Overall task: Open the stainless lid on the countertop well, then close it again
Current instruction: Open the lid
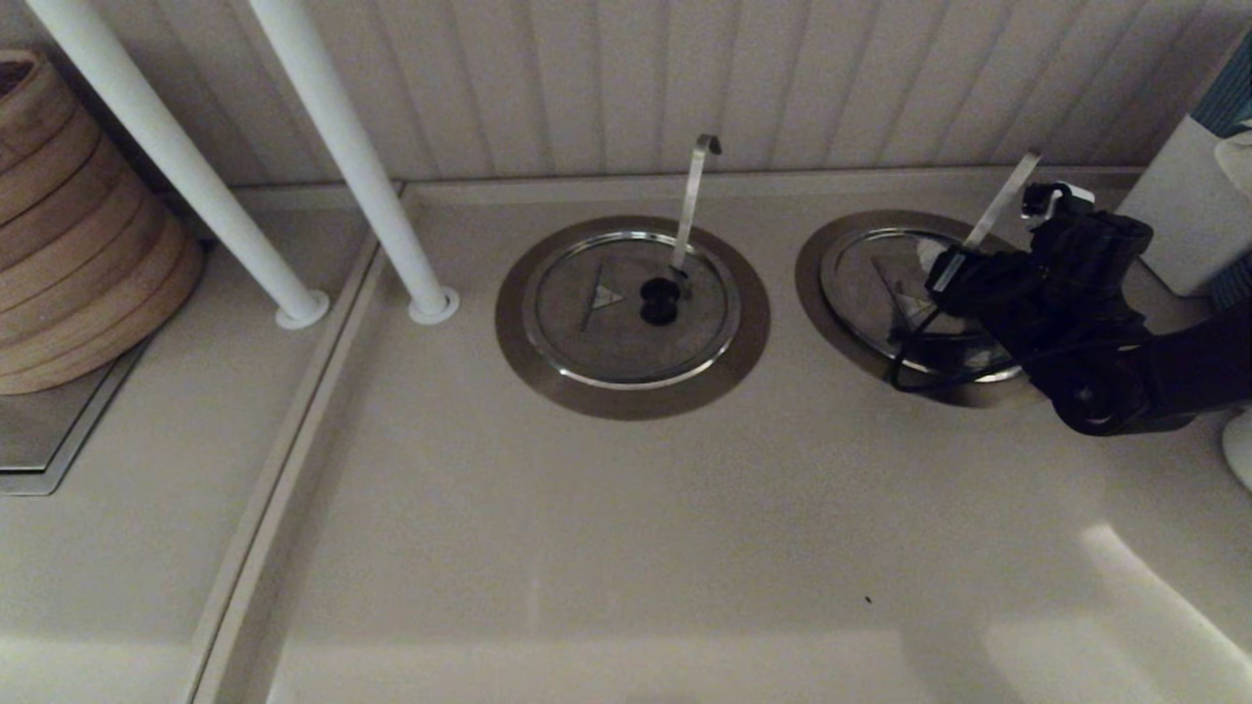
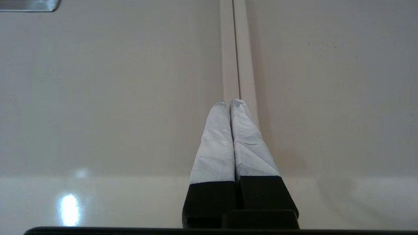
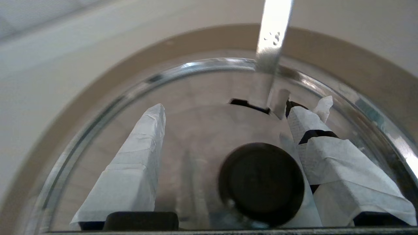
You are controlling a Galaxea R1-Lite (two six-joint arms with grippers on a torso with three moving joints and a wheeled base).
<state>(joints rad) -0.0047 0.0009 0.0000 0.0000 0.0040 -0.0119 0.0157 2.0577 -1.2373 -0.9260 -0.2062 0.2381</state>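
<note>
Right end effector (image 3: 225,109) | we see it open, fingers straddling the black knob (image 3: 261,182) on the stainless lid (image 1: 880,284) | left end effector (image 2: 228,101) closed over bare tabletop (image 2: 98,98)

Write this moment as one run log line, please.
right hand: open, over stainless lid, straddling black knob | lid: seated on countertop well | left hand: shut, parked
</note>
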